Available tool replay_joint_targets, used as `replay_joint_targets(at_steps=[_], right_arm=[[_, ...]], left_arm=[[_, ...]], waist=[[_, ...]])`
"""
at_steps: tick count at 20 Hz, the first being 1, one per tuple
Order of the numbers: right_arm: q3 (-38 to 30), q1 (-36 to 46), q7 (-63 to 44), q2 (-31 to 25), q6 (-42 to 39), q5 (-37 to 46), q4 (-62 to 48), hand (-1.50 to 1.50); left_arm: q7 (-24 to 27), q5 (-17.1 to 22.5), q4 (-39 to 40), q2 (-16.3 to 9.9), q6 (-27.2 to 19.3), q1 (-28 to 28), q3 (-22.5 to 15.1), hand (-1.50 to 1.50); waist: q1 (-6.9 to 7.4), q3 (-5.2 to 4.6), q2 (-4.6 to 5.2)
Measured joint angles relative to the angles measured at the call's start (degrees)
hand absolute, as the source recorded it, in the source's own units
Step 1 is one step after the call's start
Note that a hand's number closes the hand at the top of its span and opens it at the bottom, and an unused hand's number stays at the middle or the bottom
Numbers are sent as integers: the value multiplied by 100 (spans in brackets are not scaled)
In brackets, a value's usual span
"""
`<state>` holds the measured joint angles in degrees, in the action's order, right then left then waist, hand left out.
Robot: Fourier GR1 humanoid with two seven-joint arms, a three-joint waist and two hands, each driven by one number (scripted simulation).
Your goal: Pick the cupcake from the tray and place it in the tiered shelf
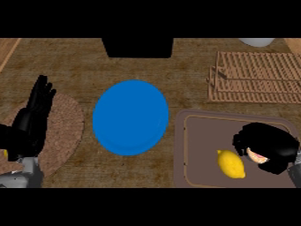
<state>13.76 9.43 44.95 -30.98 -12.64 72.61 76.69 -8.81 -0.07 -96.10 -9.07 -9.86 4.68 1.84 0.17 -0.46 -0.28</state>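
On the brown tray at the lower right, my right hand is curled down over the cupcake. Only a small pink and pale patch of the cupcake shows under the fingers. A yellow lemon lies on the tray just left of that hand. The wooden slatted tiered shelf stands behind the tray at the upper right. My left hand rests open at the left, fingers straight and pointing up, over a round woven mat.
A blue plate lies in the middle of the counter, between the mat and the tray. A black block sits at the back centre, and part of a white object shows at the top right.
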Motion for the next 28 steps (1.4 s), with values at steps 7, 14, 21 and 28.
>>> replay_joint_targets(at_steps=[7,14,21,28], right_arm=[[-539,-264,-885,457,155,23,31,150],[-1615,-748,-3257,1535,-317,-325,449,150],[-1690,-1421,-4603,2599,-1019,-913,2431,150],[-1942,-1280,-6134,3005,-1128,-2249,4377,150]], left_arm=[[-120,26,-67,-44,32,-18,107,0],[-175,20,-163,-93,-15,-82,199,0],[-56,-23,-210,-35,25,-243,125,0],[-31,31,-177,-35,65,-275,180,0]], waist=[[-99,-38,-38],[-237,-61,-75],[-175,17,-32],[-161,33,-23]])
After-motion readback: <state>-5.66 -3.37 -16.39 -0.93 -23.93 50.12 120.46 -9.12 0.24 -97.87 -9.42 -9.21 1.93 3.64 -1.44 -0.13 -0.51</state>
